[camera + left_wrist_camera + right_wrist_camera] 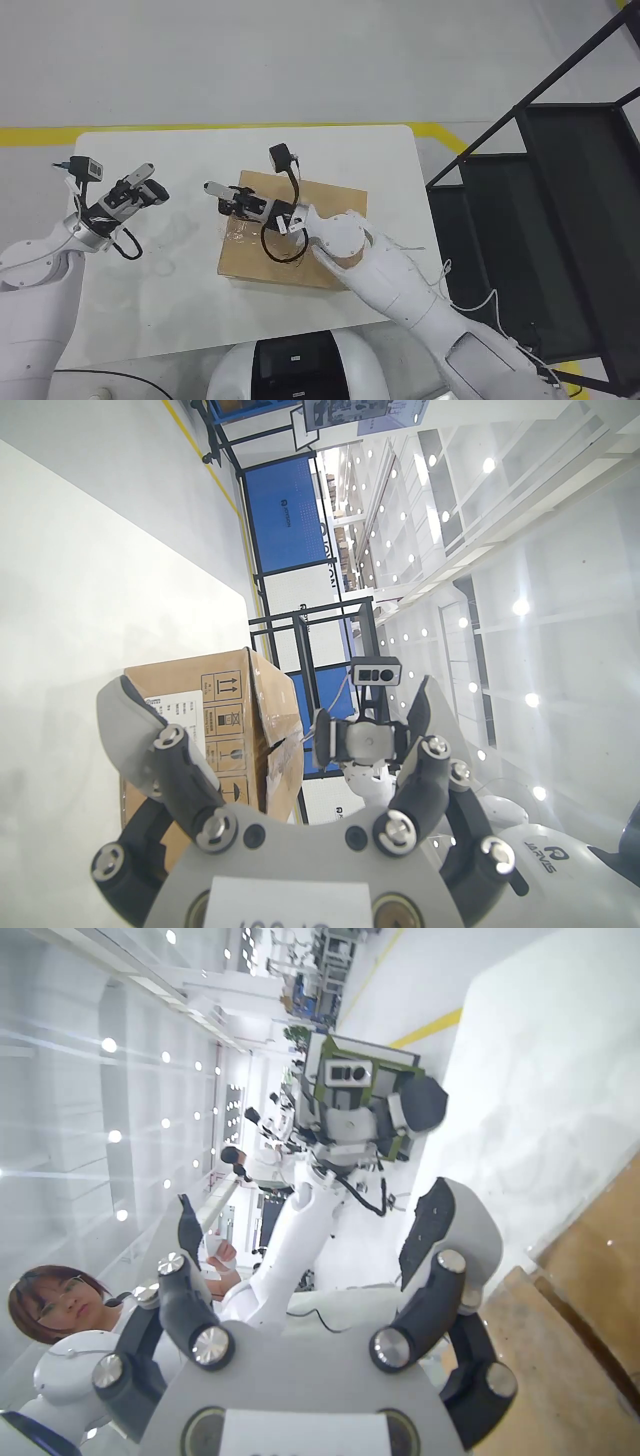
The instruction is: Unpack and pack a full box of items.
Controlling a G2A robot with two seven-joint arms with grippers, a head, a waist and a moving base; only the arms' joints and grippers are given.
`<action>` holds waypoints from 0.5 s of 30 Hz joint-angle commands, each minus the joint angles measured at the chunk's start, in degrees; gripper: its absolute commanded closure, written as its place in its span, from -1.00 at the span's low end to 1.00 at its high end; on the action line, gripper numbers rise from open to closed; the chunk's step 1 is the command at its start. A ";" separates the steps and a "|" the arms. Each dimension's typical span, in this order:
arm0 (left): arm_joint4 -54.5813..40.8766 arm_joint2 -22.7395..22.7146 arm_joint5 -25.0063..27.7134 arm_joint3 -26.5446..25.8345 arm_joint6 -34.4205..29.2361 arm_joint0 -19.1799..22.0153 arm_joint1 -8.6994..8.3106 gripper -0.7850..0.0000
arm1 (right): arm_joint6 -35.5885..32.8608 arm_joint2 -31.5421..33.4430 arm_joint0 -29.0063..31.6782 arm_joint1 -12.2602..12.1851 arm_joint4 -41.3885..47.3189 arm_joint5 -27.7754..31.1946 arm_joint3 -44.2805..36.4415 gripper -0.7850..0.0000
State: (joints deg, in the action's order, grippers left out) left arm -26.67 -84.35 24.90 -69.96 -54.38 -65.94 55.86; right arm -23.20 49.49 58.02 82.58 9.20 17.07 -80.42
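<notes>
A closed cardboard box [310, 240], sealed with clear tape, lies in the middle of the white table [340, 150]. My right gripper [216, 197] hovers over the box's left edge, open and holding nothing. In the right wrist view the open right gripper [312, 1228] has the box top [575, 1308] beside one finger. My left gripper [153, 184] is held above the table to the left of the box, open and empty, pointing toward it. The left wrist view shows the open left gripper [282, 715] facing the box's labelled side [220, 720], with the right gripper [362, 742] beyond.
A black metal stair frame [545, 200] stands close to the table's right side. A yellow line [40, 135] runs along the floor behind the table. Bare tabletop lies left of the box and behind it.
</notes>
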 commanded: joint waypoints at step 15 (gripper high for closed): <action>0.27 5.32 3.06 3.58 1.61 6.30 1.58 -1.00 | 32.84 17.41 23.49 -3.07 -15.96 -5.66 -19.08 -1.00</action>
State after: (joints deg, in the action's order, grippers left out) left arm -26.56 -79.14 27.83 -66.60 -52.62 -59.92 57.42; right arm 7.96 66.46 81.05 79.45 -6.92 11.28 -99.34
